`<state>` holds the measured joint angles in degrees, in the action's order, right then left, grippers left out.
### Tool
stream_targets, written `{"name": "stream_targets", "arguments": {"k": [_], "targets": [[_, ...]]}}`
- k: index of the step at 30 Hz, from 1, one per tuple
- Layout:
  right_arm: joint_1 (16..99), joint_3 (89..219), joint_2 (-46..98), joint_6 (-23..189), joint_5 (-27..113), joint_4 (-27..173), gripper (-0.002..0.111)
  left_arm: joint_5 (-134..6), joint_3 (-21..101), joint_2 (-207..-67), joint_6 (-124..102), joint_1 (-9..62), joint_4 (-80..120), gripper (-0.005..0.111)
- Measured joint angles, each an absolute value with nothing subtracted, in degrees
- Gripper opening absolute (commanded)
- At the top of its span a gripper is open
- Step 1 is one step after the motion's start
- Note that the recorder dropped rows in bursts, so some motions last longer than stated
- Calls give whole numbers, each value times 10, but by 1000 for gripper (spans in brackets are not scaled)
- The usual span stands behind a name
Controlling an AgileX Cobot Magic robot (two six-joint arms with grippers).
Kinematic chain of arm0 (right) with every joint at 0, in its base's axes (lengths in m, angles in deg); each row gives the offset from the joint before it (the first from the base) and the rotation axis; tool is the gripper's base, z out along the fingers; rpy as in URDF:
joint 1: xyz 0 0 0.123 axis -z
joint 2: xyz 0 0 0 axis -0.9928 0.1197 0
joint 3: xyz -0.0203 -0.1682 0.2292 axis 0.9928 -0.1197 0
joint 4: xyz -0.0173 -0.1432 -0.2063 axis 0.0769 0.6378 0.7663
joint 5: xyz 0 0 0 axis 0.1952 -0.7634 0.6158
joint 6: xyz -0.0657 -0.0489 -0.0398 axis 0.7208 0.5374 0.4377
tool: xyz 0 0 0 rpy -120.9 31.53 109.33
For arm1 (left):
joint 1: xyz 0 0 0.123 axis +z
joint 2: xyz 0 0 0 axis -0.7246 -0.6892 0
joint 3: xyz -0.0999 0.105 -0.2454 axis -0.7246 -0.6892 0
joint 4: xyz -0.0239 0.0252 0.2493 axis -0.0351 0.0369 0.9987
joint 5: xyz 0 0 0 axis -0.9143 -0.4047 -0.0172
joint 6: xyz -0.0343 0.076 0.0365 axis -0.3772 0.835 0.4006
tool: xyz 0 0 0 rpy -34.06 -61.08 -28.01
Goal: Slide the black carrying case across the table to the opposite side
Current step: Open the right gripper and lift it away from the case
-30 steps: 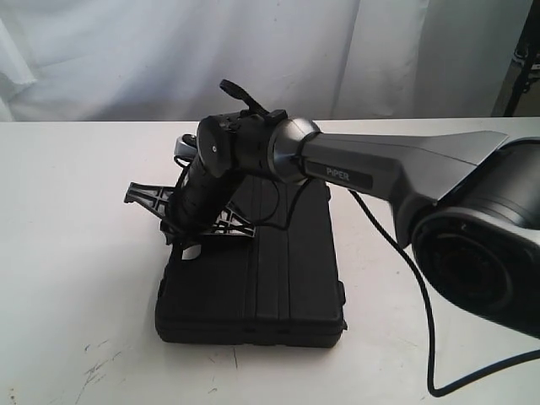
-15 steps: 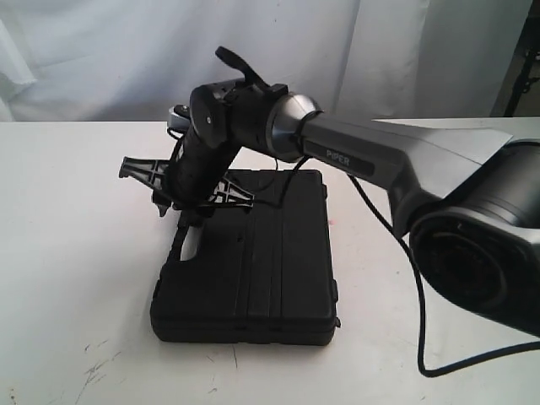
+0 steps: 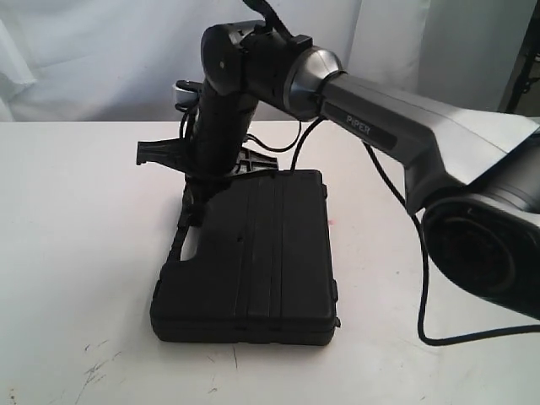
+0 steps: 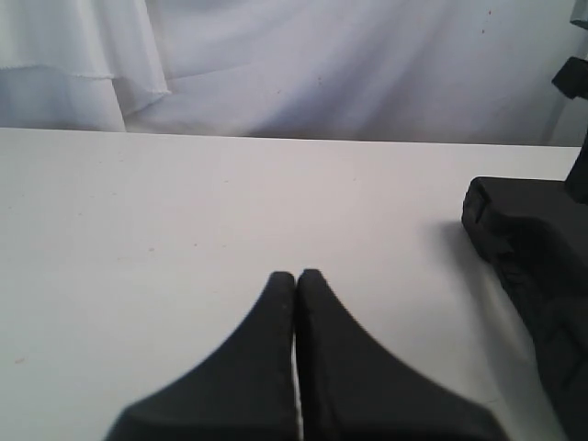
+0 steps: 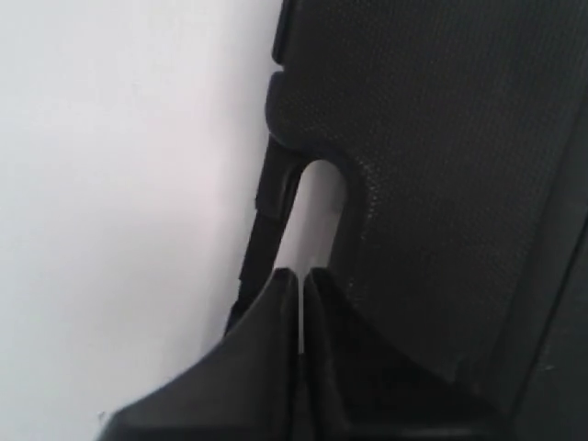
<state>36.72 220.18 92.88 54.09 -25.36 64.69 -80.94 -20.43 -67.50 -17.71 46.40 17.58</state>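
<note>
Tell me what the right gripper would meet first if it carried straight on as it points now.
Likely the black carrying case: the right gripper points at its handle opening, so it meets the handle rim or the table showing through it. Depth is unclear.

Bright, even light bleaches the table (image 3: 67, 253); shadows are soft, wrist views slightly blurred.

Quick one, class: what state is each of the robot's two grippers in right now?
Left gripper: closed, holding nothing, above the bare table.
Right gripper: closed, nothing between its fingers, tips at the black carrying case handle cutout.
</note>
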Motion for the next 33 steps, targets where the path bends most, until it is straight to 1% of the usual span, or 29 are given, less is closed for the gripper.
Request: {"name": "stream_targets", "arguments": {"k": [8,17,26,33], "targets": [[380,2204,898,686,-267,664,0,-809,-204,-675,-177,464,176,0],[380,2189,800,746,-213,664,0,-809,-204,-675,-177,464,176,0],[380,2040,715,778,-115,664,0,-809,-204,-675,-177,464,176,0],[380,1879,623,787,-6,665,0,-808,-204,-675,-177,464,176,0]]}}
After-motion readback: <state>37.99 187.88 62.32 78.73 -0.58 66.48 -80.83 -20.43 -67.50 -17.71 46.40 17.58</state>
